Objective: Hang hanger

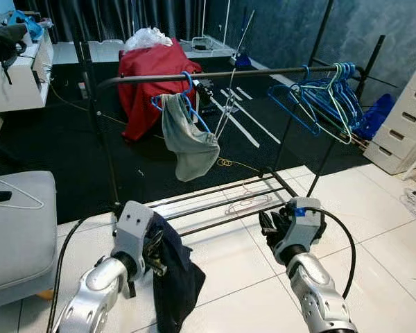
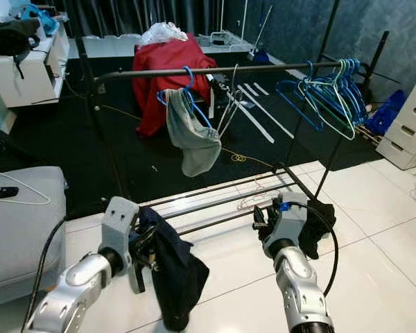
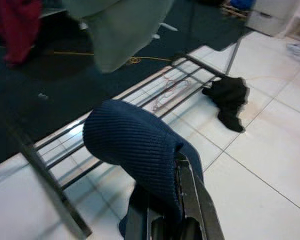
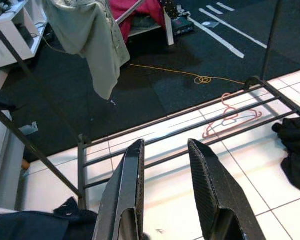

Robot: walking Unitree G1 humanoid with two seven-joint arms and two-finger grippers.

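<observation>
— What have you got in your left gripper (image 2: 147,251)?

— My left fingers are clamped on a dark navy garment (image 2: 172,270). It bunches over them and hangs down toward the white tile floor (image 2: 374,229), in front of the clothes rack (image 1: 222,75).

— And your right gripper (image 4: 165,165)?

— Those fingers stand apart with nothing between them. They are held low, just before the rack's bottom rails (image 4: 190,130).

— Where are the hangers?

— A blue hanger (image 1: 187,97) is hooked on the top bar near the middle, with a grey-green garment (image 1: 188,142) draped from it. A bunch of bare blue and green hangers (image 1: 326,97) crowds the bar's right end. A pink hanger (image 4: 232,120) lies on the floor under the bottom rails.

— I cannot tell whether a hanger sits inside the navy garment I hold.

— Anything else near you?

— A black cloth (image 3: 229,97) lies crumpled on the tiles by the rack's right foot, just beside my right arm. A grey cushioned seat (image 1: 17,229) is on my left with a white hanger on it. Beyond the rack, on the dark carpet (image 1: 76,146), something is covered in red cloth (image 1: 149,80).
</observation>
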